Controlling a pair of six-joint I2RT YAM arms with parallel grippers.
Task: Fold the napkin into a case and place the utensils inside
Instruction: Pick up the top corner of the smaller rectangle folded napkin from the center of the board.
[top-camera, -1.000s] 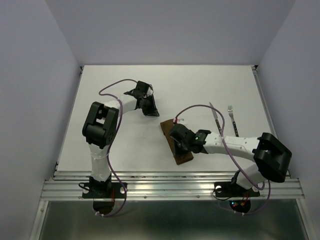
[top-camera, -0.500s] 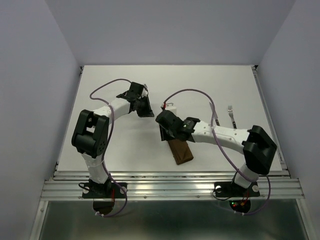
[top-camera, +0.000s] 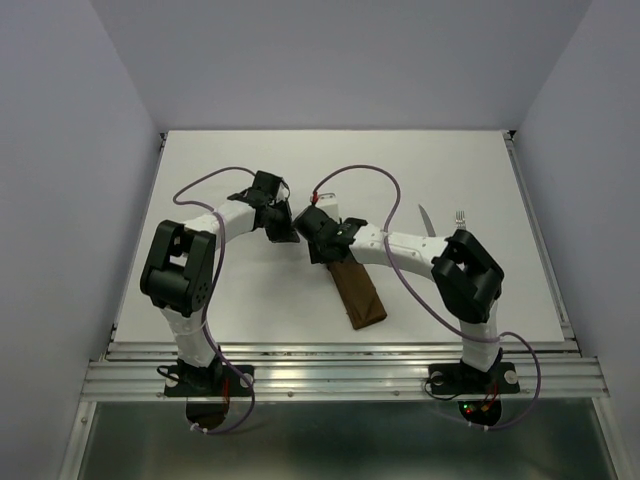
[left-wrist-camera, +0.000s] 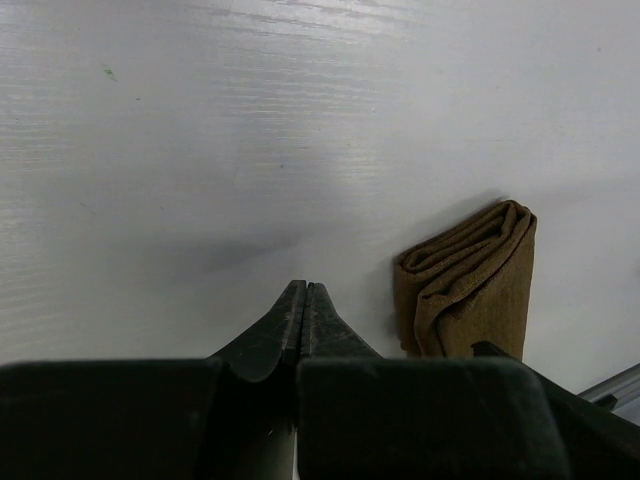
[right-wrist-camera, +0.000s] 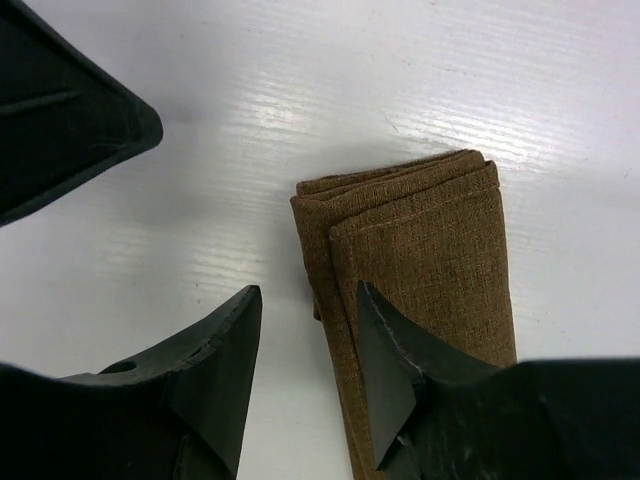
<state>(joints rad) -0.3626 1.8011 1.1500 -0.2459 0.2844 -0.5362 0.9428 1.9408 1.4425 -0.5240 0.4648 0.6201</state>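
Observation:
The napkin (top-camera: 360, 296) lies folded as a narrow dark brown case in the middle of the table, slanting toward the near edge. My right gripper (top-camera: 313, 238) hovers over its far end and hides it from above. In the right wrist view that gripper (right-wrist-camera: 308, 295) is open, one finger over the cloth (right-wrist-camera: 430, 250) and the other over bare table, holding nothing. My left gripper (top-camera: 287, 232) is just left of it, shut and empty (left-wrist-camera: 303, 290), with the case's end (left-wrist-camera: 470, 280) to its right. The utensils, a knife (top-camera: 424, 216) and a fork (top-camera: 460, 218), lie at the right, partly behind the right arm.
The black tip of the left gripper (right-wrist-camera: 60, 110) shows at the upper left of the right wrist view, close to the right gripper. The white table (top-camera: 220, 300) ends at a metal rail (top-camera: 340, 375) in front. Purple cables loop over both arms.
The right gripper slid along the case from its middle to the far end and opened its jaws. The left arm moved slightly away from that same end, still shut.

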